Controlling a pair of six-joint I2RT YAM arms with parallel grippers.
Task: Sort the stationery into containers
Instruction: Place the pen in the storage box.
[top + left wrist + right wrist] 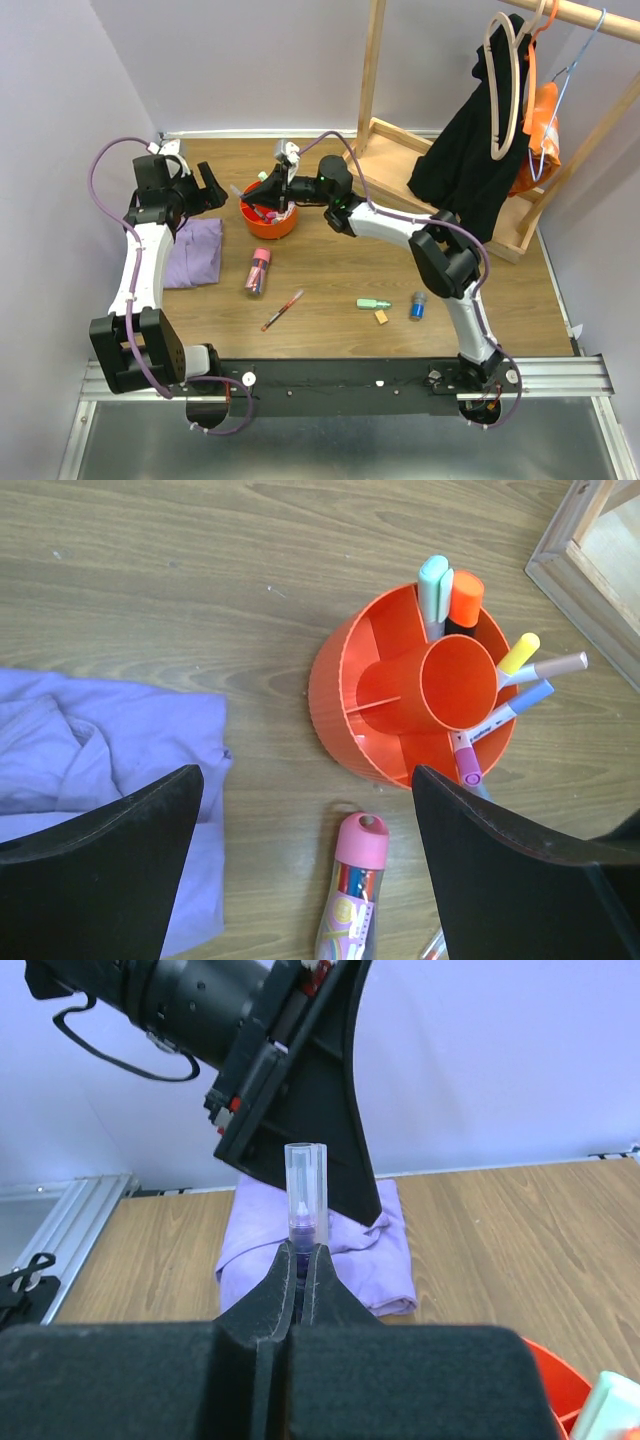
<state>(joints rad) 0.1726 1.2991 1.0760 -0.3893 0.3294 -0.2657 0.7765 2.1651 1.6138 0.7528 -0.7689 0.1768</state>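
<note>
Stationery is lying loose on the surface [330, 265], five pieces: tube [258, 272], pink pen [282, 309], marker [374, 304], eraser [381, 318], cylinder [417, 306]. Our right fingers [302, 1272] are clamping one clear-capped pen [305, 1175] over the one tub [340, 700]; our left fingers [210, 187] are standing apart.

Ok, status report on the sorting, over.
Left gripper open, empty. Right gripper shut on clear-capped pen, by orange tub. Pink-capped tube, slim pen, green highlighter, eraser, blue cylinder loose on table. Nothing in the way.
</note>
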